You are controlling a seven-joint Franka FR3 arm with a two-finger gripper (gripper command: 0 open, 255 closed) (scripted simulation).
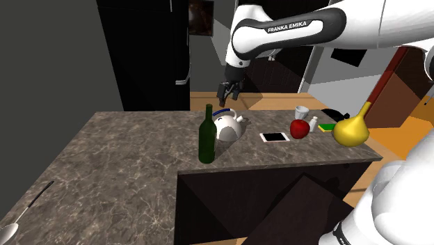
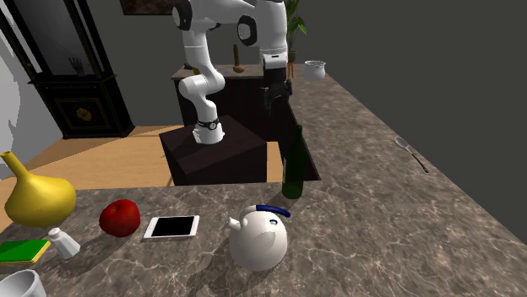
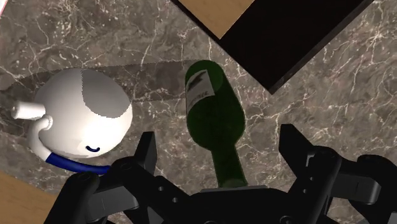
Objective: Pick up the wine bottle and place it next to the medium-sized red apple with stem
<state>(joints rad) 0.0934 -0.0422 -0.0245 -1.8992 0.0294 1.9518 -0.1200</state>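
A dark green wine bottle stands upright on the marble counter, near the edge of the cut-out where my stand sits. My black gripper hangs open above the bottle. In the wrist view the bottle rises toward the gap between my fingers, its neck untouched by them. The red apple lies farther along the counter, toward the shoulder view's right, beyond a phone.
A white teapot with a blue handle sits close beside the bottle. A phone, yellow gourd vase, shaker, cup and sponge crowd around the apple. A spoon lies far off.
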